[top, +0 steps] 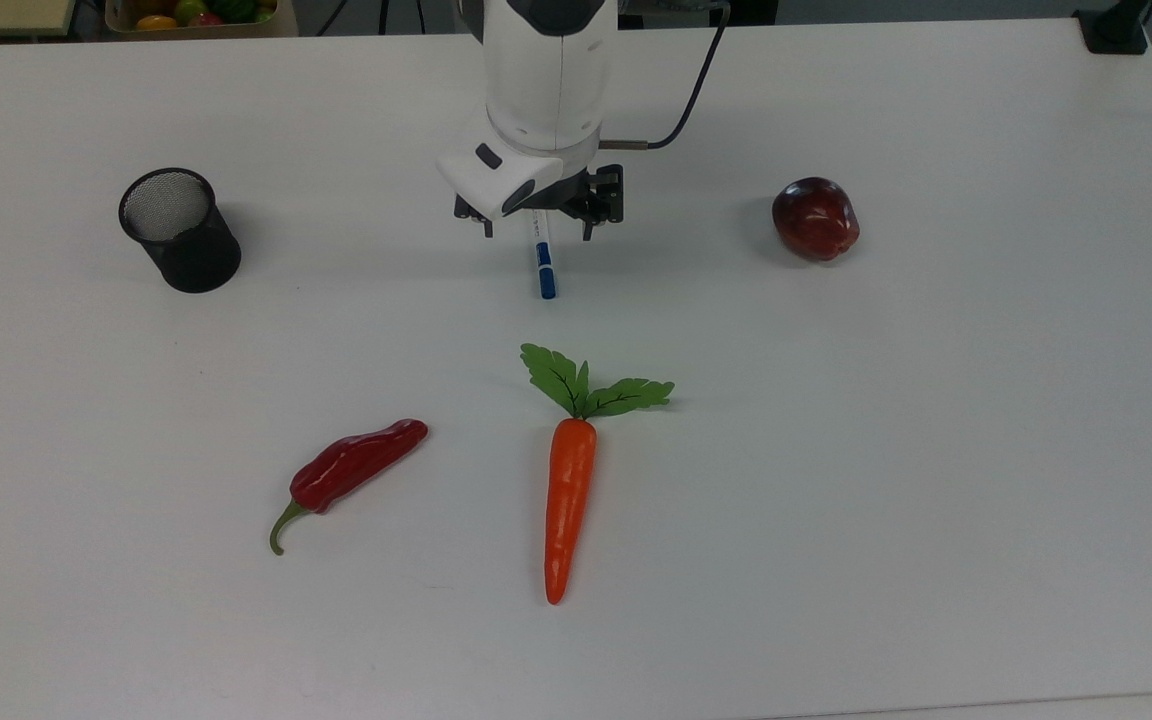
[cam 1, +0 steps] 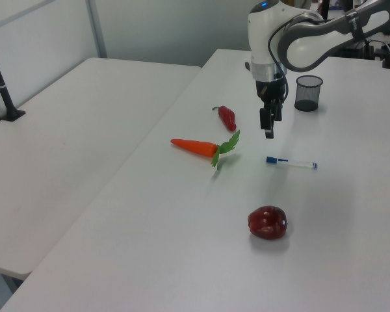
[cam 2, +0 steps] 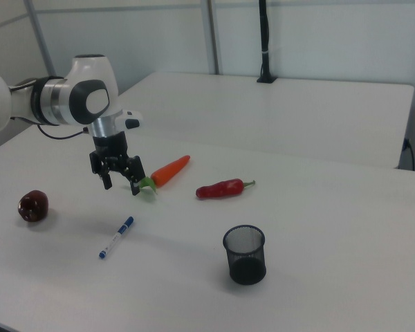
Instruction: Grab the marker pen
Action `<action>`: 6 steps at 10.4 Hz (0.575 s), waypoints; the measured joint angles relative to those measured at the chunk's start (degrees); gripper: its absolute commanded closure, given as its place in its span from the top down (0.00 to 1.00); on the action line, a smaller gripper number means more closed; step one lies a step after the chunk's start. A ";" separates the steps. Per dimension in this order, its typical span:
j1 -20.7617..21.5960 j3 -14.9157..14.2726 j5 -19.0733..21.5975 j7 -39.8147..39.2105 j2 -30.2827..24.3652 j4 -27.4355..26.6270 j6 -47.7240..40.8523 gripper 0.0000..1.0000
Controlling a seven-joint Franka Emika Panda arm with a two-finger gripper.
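I see the marker pen [cam 2: 116,236] lying flat on the white table [top: 936,450], free of the arm. In the right view it sits below the gripper [cam 2: 120,182], which hangs in the air above it with both fingers spread wide and nothing between them. The pen's blue cap points toward the carrot [cam 2: 170,170] in that view, and its small blue tip points away, toward the table's near edge.

From the top view the pen [top: 543,262] pokes out from under the gripper [top: 536,215], blue cap toward the carrot [top: 568,500], the white barrel partly hidden by the arm's wrist. The carrot's green leaves [top: 591,385] lie near the cap but do not touch it.

In the left view the pen [cam 1: 291,162] lies crosswise on the table, to the right of the carrot, with the gripper [cam 1: 269,123] raised above its capped end. The dark red apple [cam 1: 268,222] sits nearer the camera, well apart from the pen.

Around the table I also see a red chili pepper [top: 351,470] on the top view's left of the carrot, a black mesh cup [top: 179,230] standing upright on the top view's far left, and the apple [top: 815,219] on the top view's right. A black cable [top: 688,95] runs from the arm's wrist toward the table's back edge.
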 measured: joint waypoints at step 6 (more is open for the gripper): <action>-1.71 -0.35 -1.41 0.14 -9.21 1.37 -4.59 1.00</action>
